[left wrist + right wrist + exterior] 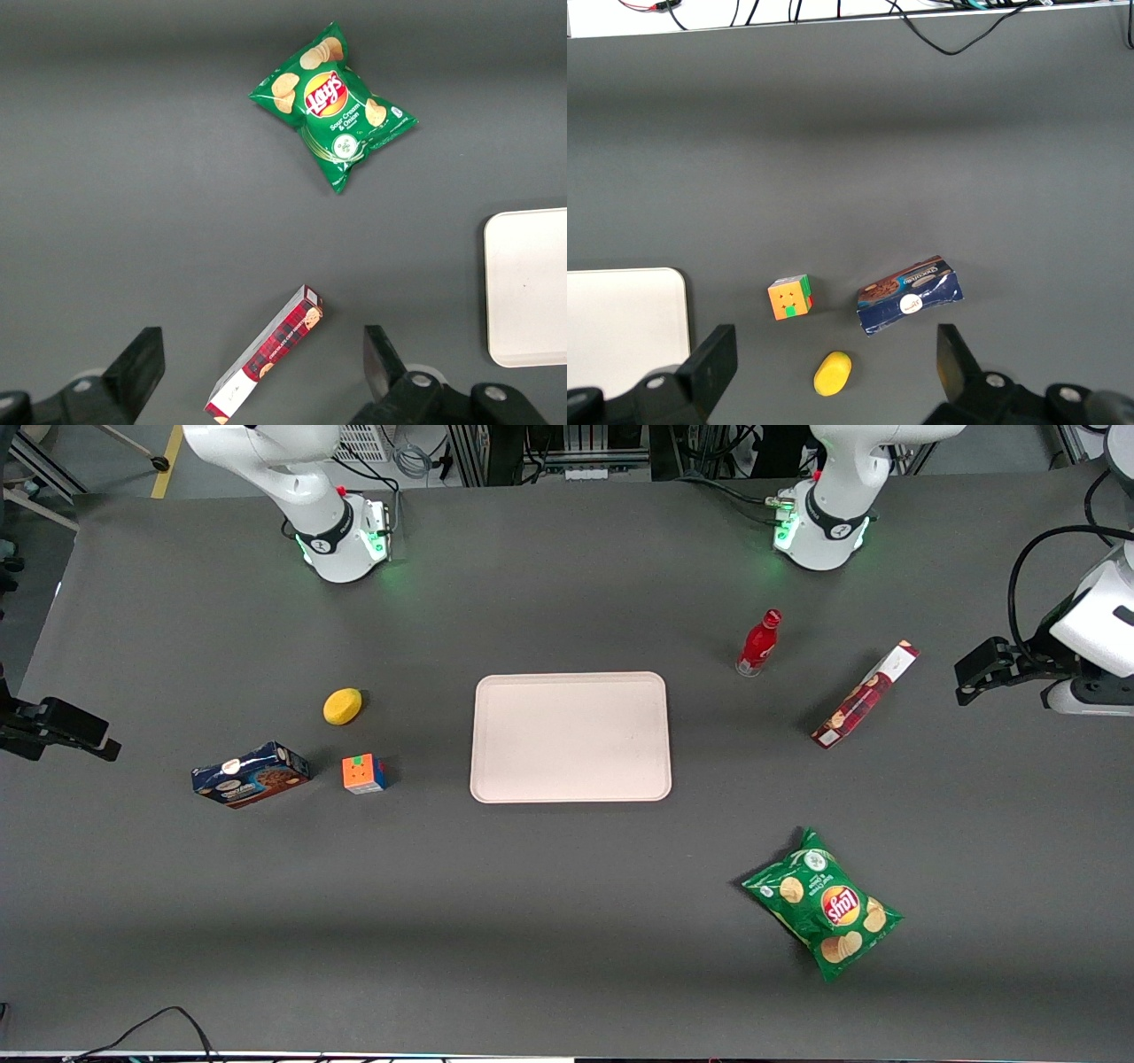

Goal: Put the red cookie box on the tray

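- The red cookie box (866, 695) lies flat on the dark surface (567, 921) toward the working arm's end, well apart from the tray (496, 779) and near the red bottle (759, 644)
- The pincer (264, 359) hangs above the surface with its fingers spread wide and nothing between them; in the left wrist view the box (266, 356) sits in the gap between the two fingers (140, 367), touching neither
- The box's long axis runs on a slant to the line joining the fingers, neither across it nor along it, so I judge the wrist needs a turn before coming down, so the fingers close on the slim sides
- The chips bag (824, 903) is nearer the front camera than the box and well apart from it, so it should not hinder the descent
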